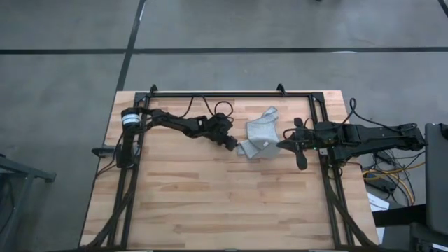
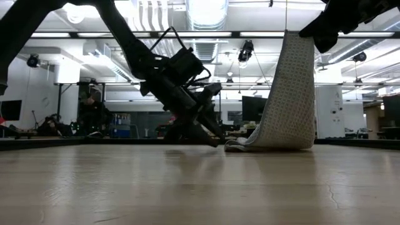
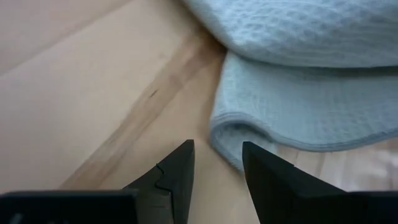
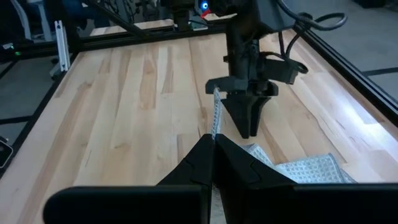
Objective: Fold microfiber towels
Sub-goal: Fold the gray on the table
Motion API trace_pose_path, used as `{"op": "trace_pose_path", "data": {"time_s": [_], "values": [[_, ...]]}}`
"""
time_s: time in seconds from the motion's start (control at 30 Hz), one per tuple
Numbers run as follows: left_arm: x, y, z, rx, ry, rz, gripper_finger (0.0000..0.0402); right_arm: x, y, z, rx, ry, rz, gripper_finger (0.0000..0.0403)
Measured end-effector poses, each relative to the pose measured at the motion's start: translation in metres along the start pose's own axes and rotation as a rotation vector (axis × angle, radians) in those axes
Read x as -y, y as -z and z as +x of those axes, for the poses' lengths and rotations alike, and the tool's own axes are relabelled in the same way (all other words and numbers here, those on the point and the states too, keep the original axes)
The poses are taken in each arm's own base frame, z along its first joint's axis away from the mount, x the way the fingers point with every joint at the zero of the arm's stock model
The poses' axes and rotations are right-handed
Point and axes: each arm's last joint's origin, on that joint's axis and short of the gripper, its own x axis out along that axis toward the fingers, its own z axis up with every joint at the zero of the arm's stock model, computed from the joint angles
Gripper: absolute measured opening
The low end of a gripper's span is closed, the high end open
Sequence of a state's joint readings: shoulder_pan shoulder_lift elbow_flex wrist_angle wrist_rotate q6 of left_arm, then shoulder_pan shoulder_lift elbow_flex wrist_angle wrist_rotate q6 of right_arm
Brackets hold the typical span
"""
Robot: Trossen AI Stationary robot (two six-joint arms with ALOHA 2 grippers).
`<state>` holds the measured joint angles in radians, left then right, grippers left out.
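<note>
A: What is seen nearest?
B: The left claw (image 3: 217, 177), parted narrowly, is lowered beside the towel (image 1: 261, 136) on the surface (image 1: 210, 203).
A: And beyond?
B: One edge is held raised by the closed right claw (image 4: 213, 149).

The towel (image 1: 262, 136) is light grey-blue with a tiny waffle pattern of little squares all over it. It lies on the table (image 1: 210, 203), which is pale yellow-brown wood made of long stripes, some lighter and some darker. The frame (image 1: 231, 94) around the table is black. Both arms by the towel are black too.
</note>
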<state>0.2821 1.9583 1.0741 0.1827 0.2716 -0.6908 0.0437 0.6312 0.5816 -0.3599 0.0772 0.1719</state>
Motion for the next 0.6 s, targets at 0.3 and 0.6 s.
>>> {"op": "trace_pose_path", "data": {"time_s": [0.3,0.6], "values": [[0.0034,-0.0035,-0.0002,0.000,0.009,0.117,0.0140,0.0000,0.0000,0.0000,0.000,0.000,0.000,0.0008],[0.0030,-0.0022,0.0000,-0.005,-0.004,0.249,0.0140,0.0000,0.0000,0.0000,0.000,0.000,0.000,0.0008]]}}
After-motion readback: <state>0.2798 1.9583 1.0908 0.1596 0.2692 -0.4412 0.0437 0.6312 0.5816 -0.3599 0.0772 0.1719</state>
